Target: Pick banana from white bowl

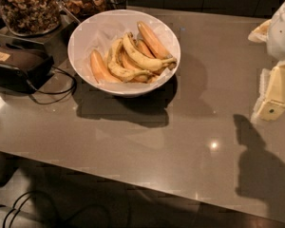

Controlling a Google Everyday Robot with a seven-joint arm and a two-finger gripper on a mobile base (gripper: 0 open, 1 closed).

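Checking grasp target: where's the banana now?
Upper left in camera view: banana lies atop the other bananas in the bowl, stem toward its right rim. The gripper is at the right edge, clear of it.

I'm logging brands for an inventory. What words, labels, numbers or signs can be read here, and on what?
Nothing legible in this view.
Tan tag on the black device: too blurred to read.
White bowl, banana, nut jars: no markings visible.
Gripper, at the right edge above the table, apart from the bowl: no lettering visible.
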